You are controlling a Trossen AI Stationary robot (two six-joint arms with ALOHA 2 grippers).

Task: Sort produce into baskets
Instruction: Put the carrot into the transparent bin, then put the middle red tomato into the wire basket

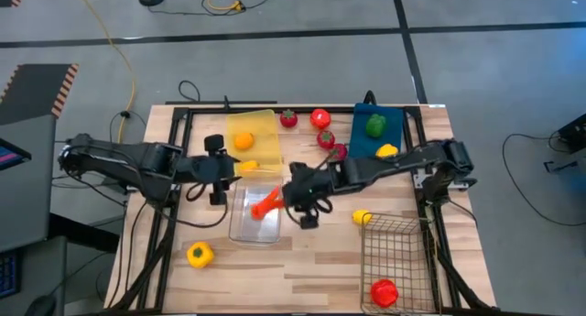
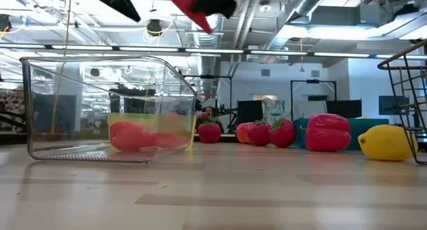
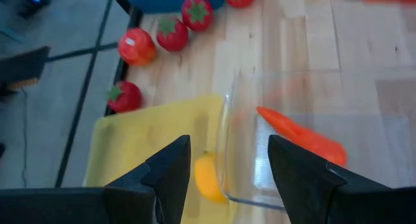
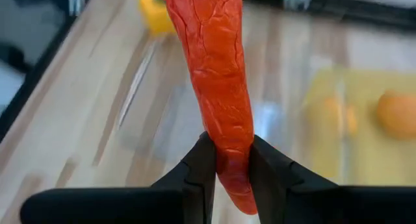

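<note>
My right gripper (image 1: 295, 195) is shut on an orange carrot (image 1: 266, 205) above the clear bin (image 1: 240, 226) at mid-table. In the low view this carrot (image 2: 192, 11) hangs high over the bin (image 2: 47, 103), and a second carrot (image 2: 141, 136) lies on the bin's floor. My left gripper (image 1: 220, 174) is open and empty at the bin's left far corner, beside the yellow bin (image 1: 261, 128), which holds an orange (image 1: 243, 140). The left wrist view shows its fingers apart (image 3: 227, 169) over both bins. My right gripper pinches the carrot near its thinner end (image 4: 229, 143) between its two fingers, which lie across it. The fingers come from the table's right side. The carrot sticks out beyond the fingertips toward the table's left, tilted, lifted clear above the clear bin.
Tomatoes and strawberries (image 1: 320, 118) lie at the far middle. The blue bin (image 1: 359, 137) holds a green pepper (image 1: 375, 125). A lemon (image 1: 362, 217) lies by the wire basket (image 1: 403, 238), which holds a red pepper (image 1: 385, 291). A yellow pepper (image 1: 200, 254) sits near left.
</note>
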